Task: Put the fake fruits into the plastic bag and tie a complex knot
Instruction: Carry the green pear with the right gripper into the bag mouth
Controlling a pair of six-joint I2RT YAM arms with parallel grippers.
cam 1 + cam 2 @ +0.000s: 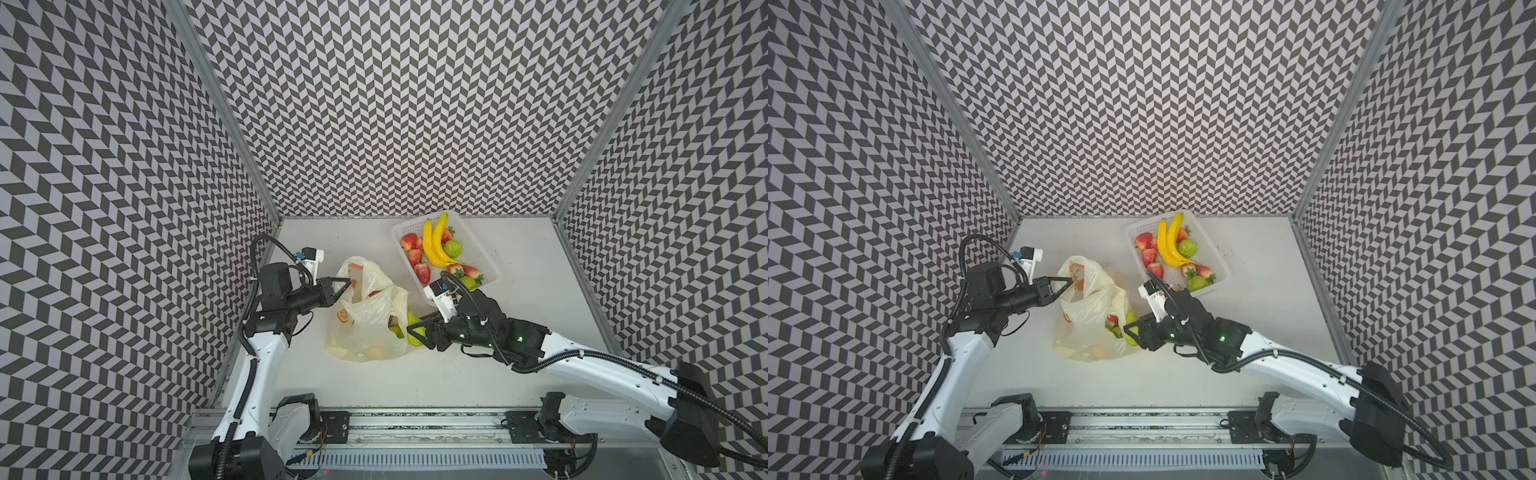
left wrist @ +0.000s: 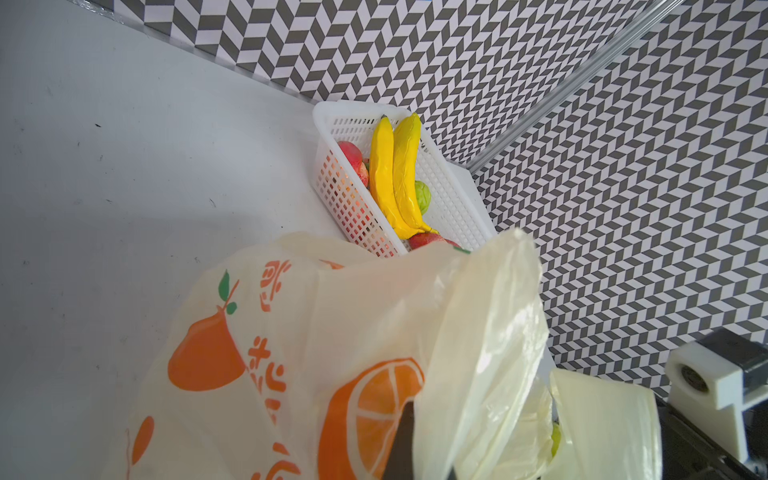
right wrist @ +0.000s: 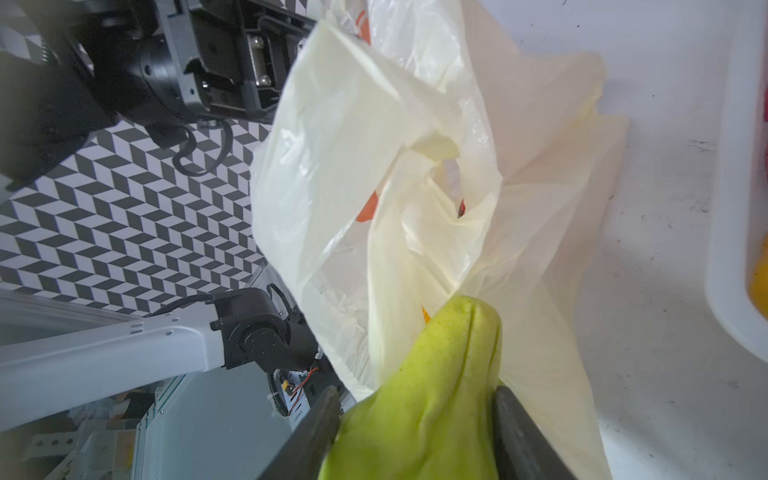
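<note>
Just below mid-frame, the right gripper (image 1: 415,332) clamps a green pear (image 3: 436,395) at the mouth of the plastic bag (image 1: 365,328), whose upper rim the left gripper (image 1: 343,287) pinches tight, with bananas (image 1: 437,245) and strawberries (image 1: 409,241) lying in the white basket (image 1: 476,245) beyond, upper right.

The plastic bag (image 1: 1088,307) lies crumpled on the white desk (image 1: 1266,332), left of centre, with its mouth turned toward the right arm. The left tool (image 1: 1068,283) is closed on the bag's raised far rim and holds the film up. The right tool (image 1: 1130,332) reaches in from the right at the bag's mouth, its dark fingers clamped about a green pear (image 1: 1133,319). Just inside the mouth lies a red fruit (image 1: 1112,320), and an orange (image 1: 1098,351) shows through the film near the bag's bottom. Behind the right tool stands a white perforated basket (image 1: 1210,251) with two bananas (image 1: 1171,247), several strawberries (image 1: 1144,241) and two green fruits (image 1: 1187,248).
</note>
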